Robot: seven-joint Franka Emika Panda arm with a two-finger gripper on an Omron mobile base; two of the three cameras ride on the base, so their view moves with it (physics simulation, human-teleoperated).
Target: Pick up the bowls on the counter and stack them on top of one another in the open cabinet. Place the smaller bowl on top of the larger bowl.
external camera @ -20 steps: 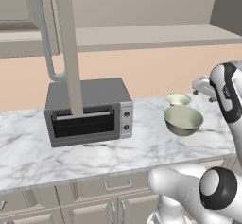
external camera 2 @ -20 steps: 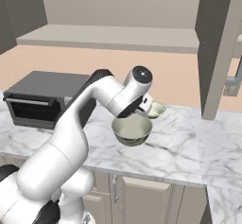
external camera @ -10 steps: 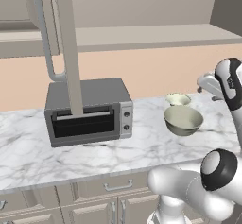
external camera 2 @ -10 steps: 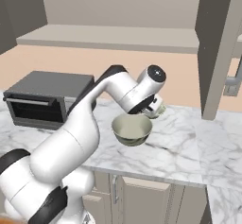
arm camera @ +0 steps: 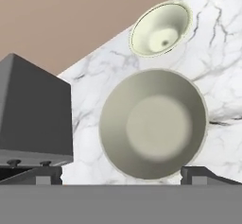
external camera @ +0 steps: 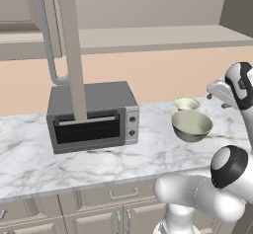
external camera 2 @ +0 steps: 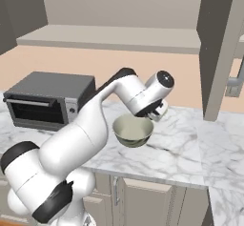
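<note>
- The white marble counter fills the lower half of both base views, under a beige wall.
- The cabinet shelf runs across the upper part of the left base view; its open door hangs in front of the grey toaster oven.
- The larger bowl sits at the centre of the hand view, just above the gripper, whose tips stand wide apart on either side.
- The smaller bowl stands just beyond, at upper right; both are empty.
- The right base view hides the smaller bowl behind the arm.
</note>
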